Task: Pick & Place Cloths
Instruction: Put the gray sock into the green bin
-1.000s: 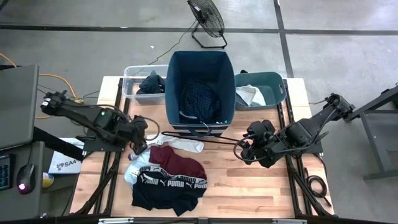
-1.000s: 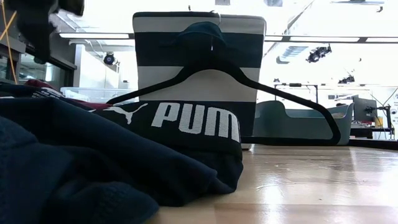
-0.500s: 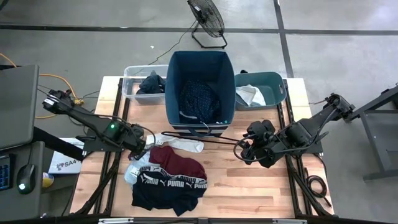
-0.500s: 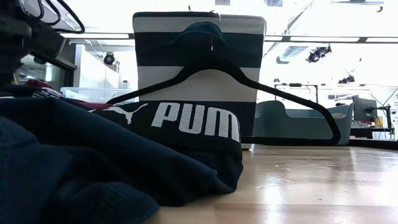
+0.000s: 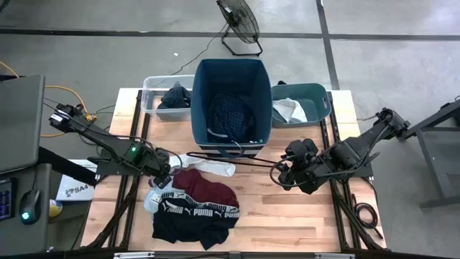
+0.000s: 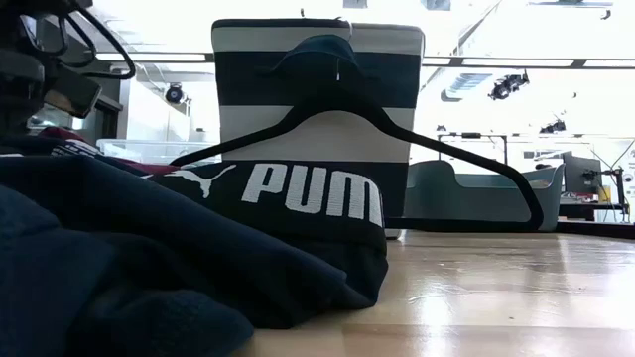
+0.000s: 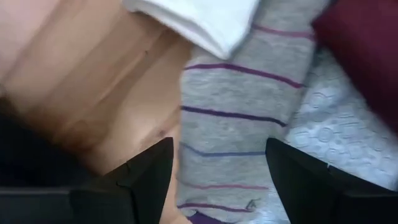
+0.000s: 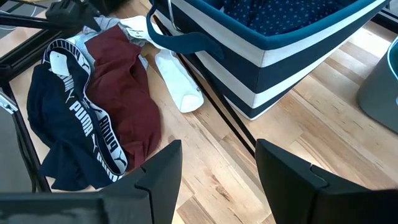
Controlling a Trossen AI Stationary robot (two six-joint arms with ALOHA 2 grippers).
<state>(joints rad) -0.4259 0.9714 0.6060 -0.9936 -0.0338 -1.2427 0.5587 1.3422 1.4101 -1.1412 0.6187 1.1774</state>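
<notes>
Since the left gripper (image 5: pixel 167 175) has swung in and dropped low over the top-left edge of the clothes pile over the last second, it looks like it's lining up its next grab, with its fingers (image 7: pixel 146 177) spread apart right over a grey striped piece (image 7: pixel 239 118) beside the white cloth (image 7: pixel 199 18) and maroon one (image 5: pixel 208 190). Nothing's held yet, the black PUMA shorts (image 5: pixel 194 219) lie on the table (image 5: pixel 287 216) in front of the blue basket (image 5: pixel 231 72), which already holds the navy dotted cloth (image 5: pixel 231 115). Right gripper (image 5: pixel 284 175) just waits off to the side, jaws apart and empty, so most of the pile is still to go.
</notes>
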